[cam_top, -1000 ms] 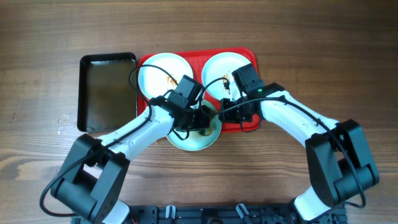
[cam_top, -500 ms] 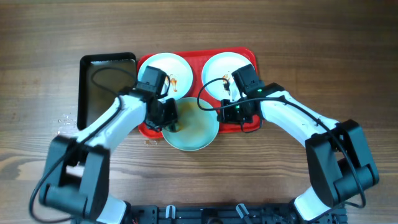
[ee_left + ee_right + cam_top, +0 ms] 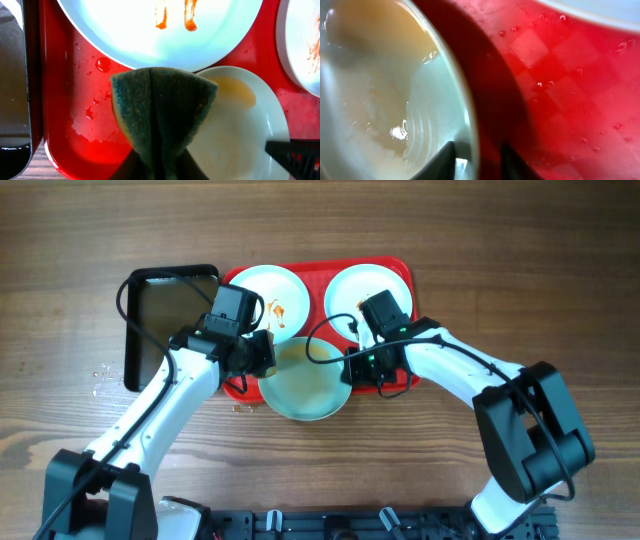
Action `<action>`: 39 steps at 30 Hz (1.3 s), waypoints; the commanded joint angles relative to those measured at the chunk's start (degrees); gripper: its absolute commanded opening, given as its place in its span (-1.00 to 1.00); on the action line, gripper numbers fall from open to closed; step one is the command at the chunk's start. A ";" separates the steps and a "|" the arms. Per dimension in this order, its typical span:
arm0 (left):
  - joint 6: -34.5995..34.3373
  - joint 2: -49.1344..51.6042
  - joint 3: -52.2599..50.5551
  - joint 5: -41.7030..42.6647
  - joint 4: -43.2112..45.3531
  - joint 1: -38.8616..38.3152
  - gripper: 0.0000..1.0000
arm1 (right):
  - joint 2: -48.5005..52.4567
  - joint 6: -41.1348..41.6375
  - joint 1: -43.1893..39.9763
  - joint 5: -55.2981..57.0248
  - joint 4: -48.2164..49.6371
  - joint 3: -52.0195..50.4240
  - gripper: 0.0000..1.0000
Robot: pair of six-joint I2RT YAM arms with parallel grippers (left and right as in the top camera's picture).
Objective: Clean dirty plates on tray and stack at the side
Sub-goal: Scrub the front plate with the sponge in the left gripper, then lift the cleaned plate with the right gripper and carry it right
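Note:
The red tray (image 3: pixel 400 268) holds two plates at the back: a left plate (image 3: pixel 255 295) with orange smears and a right plate (image 3: pixel 345 292). A third plate (image 3: pixel 305 385) with a wet brownish film overhangs the tray's front edge. My right gripper (image 3: pixel 350 367) is closing on this plate's right rim (image 3: pixel 465 125). My left gripper (image 3: pixel 262 352) is shut on a dark green sponge (image 3: pixel 160 115), held over the tray (image 3: pixel 75 100) at the front plate's left edge (image 3: pixel 240 130). The smeared plate (image 3: pixel 165 25) lies just beyond the sponge.
A black metal pan (image 3: pixel 170 320) lies left of the tray on the wooden table (image 3: pixel 500 240). Water drops dot the tray floor (image 3: pixel 570 75) and the table (image 3: pixel 105 375) left of the pan.
My left gripper with the sponge has moved left off the front plate's middle to its left edge. The plate's filmed surface is now uncovered. The right gripper has opened and is closing on the rim again.

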 commanded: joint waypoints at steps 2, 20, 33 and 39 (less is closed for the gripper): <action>0.90 -0.20 0.02 -2.34 0.37 0.22 -0.78 | 0.72 0.48 -0.13 0.81 0.55 0.48 -0.91; 0.87 -0.20 0.02 -5.86 0.15 0.22 -0.79 | -19.10 -15.85 -0.20 44.78 5.01 3.21 -0.91; 0.87 -0.20 0.02 -5.86 0.15 0.20 -0.81 | -19.08 -42.42 17.38 75.52 17.84 3.69 -0.91; 0.87 -0.20 0.02 -5.86 0.15 0.20 -0.81 | -19.08 -36.83 17.35 75.47 17.14 3.69 -0.91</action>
